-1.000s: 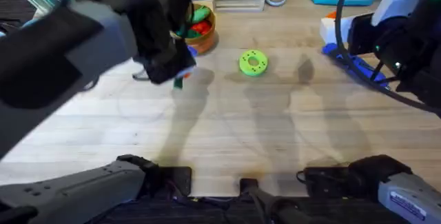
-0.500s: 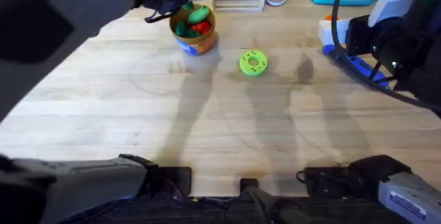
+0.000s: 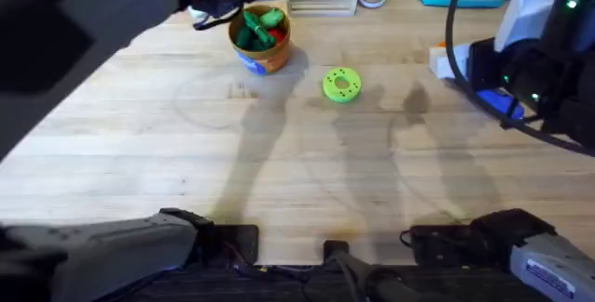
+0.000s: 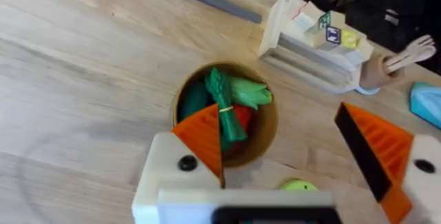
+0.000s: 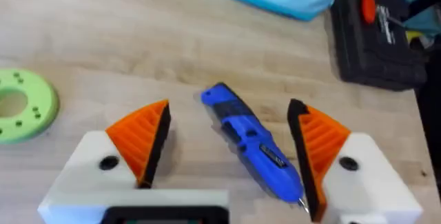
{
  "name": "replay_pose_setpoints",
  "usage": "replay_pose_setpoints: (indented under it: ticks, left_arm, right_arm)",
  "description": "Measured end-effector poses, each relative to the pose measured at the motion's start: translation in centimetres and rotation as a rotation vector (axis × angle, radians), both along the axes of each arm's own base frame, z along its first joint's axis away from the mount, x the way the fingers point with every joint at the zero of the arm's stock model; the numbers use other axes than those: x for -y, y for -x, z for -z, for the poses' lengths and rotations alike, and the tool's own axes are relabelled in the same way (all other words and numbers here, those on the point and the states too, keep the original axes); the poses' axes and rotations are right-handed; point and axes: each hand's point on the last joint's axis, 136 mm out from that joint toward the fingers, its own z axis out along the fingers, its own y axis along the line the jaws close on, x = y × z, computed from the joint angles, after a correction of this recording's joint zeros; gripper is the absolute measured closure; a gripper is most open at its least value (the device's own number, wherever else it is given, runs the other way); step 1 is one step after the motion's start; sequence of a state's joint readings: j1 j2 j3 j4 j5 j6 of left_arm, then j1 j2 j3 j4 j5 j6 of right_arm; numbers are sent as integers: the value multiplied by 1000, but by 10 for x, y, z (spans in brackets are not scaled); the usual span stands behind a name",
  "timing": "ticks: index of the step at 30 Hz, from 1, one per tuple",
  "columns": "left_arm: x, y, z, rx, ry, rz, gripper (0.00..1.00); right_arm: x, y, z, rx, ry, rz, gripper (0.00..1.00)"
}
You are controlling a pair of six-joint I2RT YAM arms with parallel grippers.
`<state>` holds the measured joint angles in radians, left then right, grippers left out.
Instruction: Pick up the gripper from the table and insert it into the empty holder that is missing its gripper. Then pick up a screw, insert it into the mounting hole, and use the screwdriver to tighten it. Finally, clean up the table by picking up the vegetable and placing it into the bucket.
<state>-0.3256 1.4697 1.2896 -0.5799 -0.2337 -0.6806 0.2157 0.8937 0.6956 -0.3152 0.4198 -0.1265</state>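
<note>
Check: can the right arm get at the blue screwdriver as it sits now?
Probably yes. In the right wrist view the right gripper is open with the screwdriver lying on the table between its orange fingers, nothing over it. The green ring disc sits well aside.

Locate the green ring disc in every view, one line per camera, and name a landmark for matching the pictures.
Overhead: the green ring disc lies mid-table, right of the bucket.
Left wrist: a sliver of it peeks past the bucket, between the end effector's orange fingers.
Right wrist: it sits at the picture's edge, beside the blue screwdriver.
Shared landmark: the disc itself.
</note>
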Motion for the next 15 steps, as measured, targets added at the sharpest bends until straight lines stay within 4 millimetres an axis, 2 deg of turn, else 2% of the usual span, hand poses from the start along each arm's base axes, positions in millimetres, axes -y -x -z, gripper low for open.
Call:
replay_pose_setpoints:
  ticks: [3,6,8,10,15]
  left_arm:
    - [-6,17,-28,49,-35,42,8]
    - [-15,43,-46,53,-121,113,8]
    - [-23,64,-52,33,-191,169,8]
    - [-29,83,-54,7,-251,217,8]
    - [-45,126,-56,-49,-352,302,8]
  right_arm:
    - [1,15,-9,-37,-2,-13,10]
    - [-8,24,-37,-16,-43,-66,10]
    - [-15,31,-56,3,-76,-110,10]
    - [-22,38,-65,-1,-103,-149,10]
    - [-31,53,-64,-33,-177,-180,10]
